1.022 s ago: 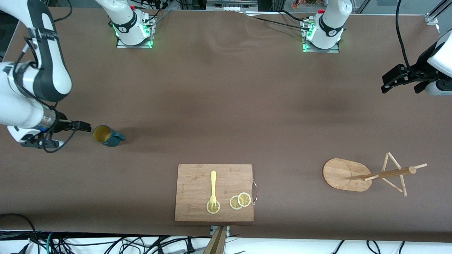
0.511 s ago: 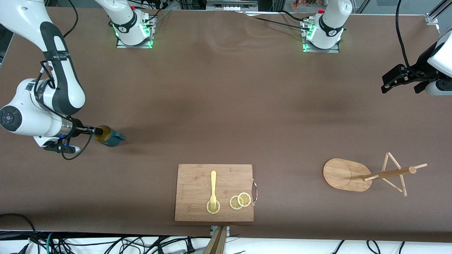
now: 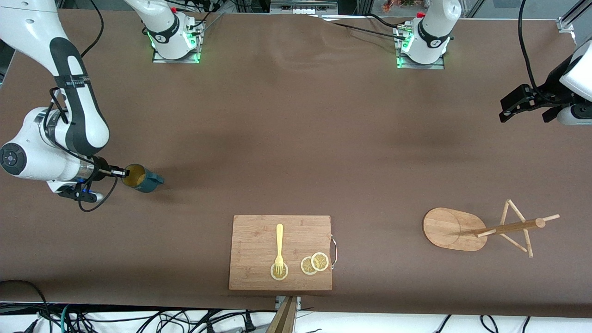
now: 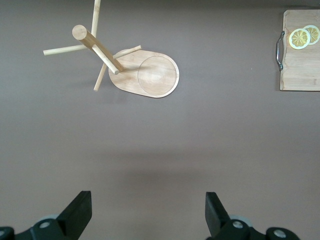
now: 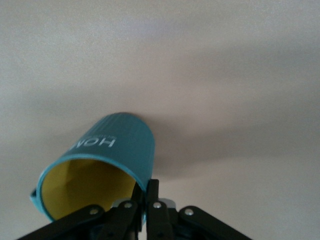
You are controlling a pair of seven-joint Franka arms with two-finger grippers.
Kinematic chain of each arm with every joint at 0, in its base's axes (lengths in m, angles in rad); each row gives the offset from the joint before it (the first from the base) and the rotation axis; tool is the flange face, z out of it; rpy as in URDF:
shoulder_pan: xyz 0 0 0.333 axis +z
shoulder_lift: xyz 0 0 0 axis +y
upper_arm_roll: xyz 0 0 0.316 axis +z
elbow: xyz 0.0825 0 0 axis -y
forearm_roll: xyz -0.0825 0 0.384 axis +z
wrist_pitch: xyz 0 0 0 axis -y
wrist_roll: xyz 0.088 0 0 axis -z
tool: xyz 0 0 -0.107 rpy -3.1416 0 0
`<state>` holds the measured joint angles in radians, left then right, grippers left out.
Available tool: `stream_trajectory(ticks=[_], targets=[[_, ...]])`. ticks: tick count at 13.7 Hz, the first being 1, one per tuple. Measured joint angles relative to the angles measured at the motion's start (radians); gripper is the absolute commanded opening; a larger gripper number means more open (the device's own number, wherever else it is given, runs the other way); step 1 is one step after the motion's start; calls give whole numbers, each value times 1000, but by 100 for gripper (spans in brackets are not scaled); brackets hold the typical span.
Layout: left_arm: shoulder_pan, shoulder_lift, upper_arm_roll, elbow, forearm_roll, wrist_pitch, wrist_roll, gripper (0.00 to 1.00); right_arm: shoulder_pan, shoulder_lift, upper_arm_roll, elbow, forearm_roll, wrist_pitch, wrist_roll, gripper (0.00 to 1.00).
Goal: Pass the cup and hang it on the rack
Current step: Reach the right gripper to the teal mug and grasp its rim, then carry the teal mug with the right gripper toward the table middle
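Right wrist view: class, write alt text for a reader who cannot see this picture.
The right gripper has its jaws shut on the rim of the cup, a ribbed teal mug with a yellow inside and white lettering, pinching its wall. The cup is tilted, its mouth toward the camera, against the plain brown table.

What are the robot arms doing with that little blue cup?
The right gripper has pinched the rim of the cup, which sits on the table at the right arm's end. The left gripper waits open in the air above the table at the left arm's end. The rack stands empty there, nearer the front camera. A cutting board with a fork lies between them.
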<state>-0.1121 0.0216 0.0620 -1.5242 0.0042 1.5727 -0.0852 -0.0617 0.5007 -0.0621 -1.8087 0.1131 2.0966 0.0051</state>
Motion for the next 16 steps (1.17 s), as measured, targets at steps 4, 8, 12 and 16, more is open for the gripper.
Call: stream_trajectory(ticks=[4,8,12,16], targets=[[0,0,-1,0,0,0,0,100,1,0,7,8,0,-3,-3,0],[-1,0,-2,0,0,0,0,100,5,-12,65,121,0,-186,-6,0],[-1,0,-2,0,0,0,0,100,51,-31,165,258,3,-348,34,0],[2,0,3,0,0,0,0,100,231,-30,178,302,7,-354,304,0]])
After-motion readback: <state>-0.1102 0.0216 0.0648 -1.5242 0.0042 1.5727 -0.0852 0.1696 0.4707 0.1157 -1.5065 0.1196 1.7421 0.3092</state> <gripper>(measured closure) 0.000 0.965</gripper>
